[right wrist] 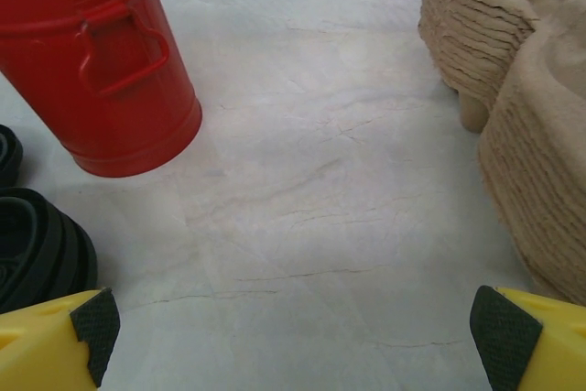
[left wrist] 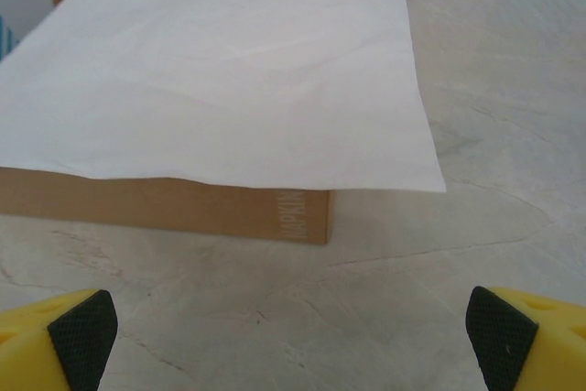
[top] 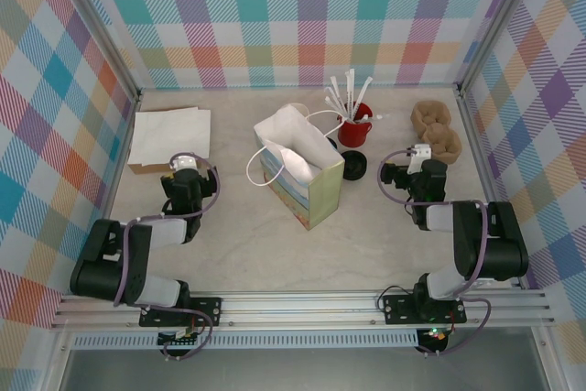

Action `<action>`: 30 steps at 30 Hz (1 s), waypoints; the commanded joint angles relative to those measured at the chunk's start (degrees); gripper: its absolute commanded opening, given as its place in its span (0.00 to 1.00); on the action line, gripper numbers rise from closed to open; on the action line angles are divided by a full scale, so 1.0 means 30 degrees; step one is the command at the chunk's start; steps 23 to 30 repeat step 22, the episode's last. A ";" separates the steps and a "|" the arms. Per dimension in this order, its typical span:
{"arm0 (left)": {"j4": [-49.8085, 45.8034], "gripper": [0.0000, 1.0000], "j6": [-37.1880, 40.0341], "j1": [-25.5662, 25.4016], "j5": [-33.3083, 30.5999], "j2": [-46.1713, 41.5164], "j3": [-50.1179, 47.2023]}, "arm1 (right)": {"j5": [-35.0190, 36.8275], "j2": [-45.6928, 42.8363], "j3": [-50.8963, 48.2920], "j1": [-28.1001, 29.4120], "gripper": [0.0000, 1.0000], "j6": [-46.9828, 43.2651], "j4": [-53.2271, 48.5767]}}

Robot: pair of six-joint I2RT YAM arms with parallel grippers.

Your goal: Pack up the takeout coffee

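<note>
1. At the near left of the table, the left arm is folded low, its forearm reaching away from the base. The left gripper (left wrist: 293, 331) hovers over bare table (left wrist: 476, 116), jaws spread wide and holding nothing, facing a brown napkin box (left wrist: 183, 208).
2. White napkins (left wrist: 229, 70) lie in the box. The top sheet overhangs its right edge.
3. At the near right, the right arm mirrors this pose. The right gripper (right wrist: 293, 331) is likewise wide open and empty, low over the table between the red cup (right wrist: 101, 70) and the pulp trays (right wrist: 540, 162).
4. The red cup stands upright and holds white sticks (top: 346, 93).
5. A stack of black lids (right wrist: 37, 249) sits just beside the red cup, near the right gripper's left finger.
6. A paper bag (top: 298, 171) stands open at mid-table, one handle drooping to the left and the other looping to the right. What it holds cannot be made out.
7. A pale rounded form (top: 295, 111) at the bag's far edge may be the takeout coffee cup. It is too hidden to tell for certain.
</note>
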 commanded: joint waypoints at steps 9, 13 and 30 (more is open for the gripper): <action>0.2171 1.00 0.0145 0.0947 0.3312 0.2363 0.0844 | -0.0694 0.0032 0.0265 0.0037 1.00 0.0173 0.0005; 0.2223 1.00 0.0144 0.0949 0.3291 0.2376 0.0839 | -0.0694 0.0047 0.0265 0.0054 1.00 0.0172 0.0017; 0.2222 1.00 0.0150 0.0946 0.3304 0.2383 0.0846 | -0.0694 0.0044 0.0294 0.0052 1.00 0.0172 -0.0023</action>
